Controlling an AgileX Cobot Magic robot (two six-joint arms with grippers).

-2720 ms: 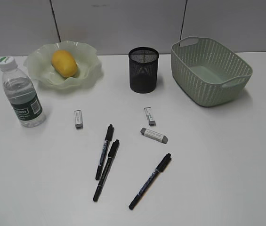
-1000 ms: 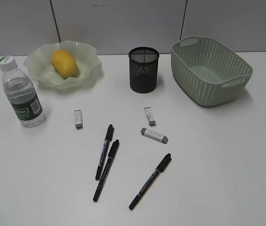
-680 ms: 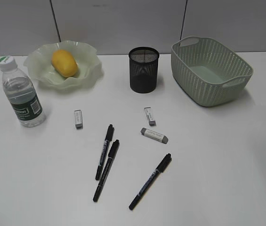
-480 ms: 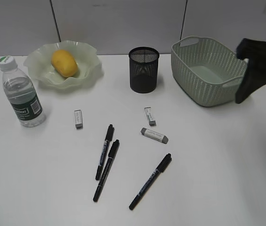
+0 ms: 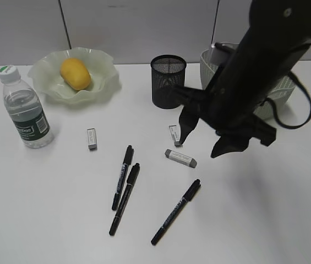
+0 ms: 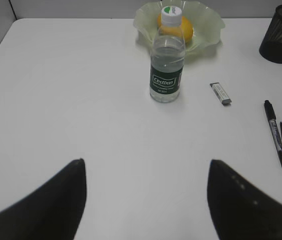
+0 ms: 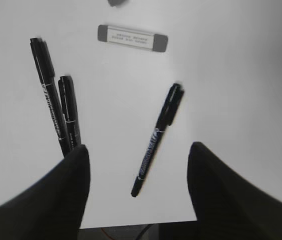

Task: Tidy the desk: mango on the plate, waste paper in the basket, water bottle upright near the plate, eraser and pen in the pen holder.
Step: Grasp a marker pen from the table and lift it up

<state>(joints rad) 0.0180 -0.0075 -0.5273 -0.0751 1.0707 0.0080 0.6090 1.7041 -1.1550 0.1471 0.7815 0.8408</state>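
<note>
One desk (image 5: 287, 209) is seen, carrying one basket (image 5: 279, 102) at the far right, largely hidden behind the right arm, and one plate (image 5: 50, 71) at the far left. One mango (image 5: 75, 73) lies in the plate, its long axis slanted from far left to near right. One water bottle (image 5: 24, 110) stands upright just beside the plate, cap up. One pen holder (image 5: 168, 81) stands between plate and basket, mouth up.

Three pens are counted: a pair (image 5: 123, 187) lying side by side, almost touching, and a single pen (image 5: 176, 211) to their right. All three have their long axes slanted from near left to far right.

Three erasers are counted: a left eraser (image 5: 91, 138) and a middle eraser (image 5: 175, 136), both pointing roughly away from the camera, and a grey eraser (image 5: 180, 158) laid crosswise.

The right gripper (image 5: 209, 140) is held above the desk near the grey eraser, its jaws apart and empty. The left gripper (image 6: 145, 200) is likewise spread, with nothing between its fingers.
</note>
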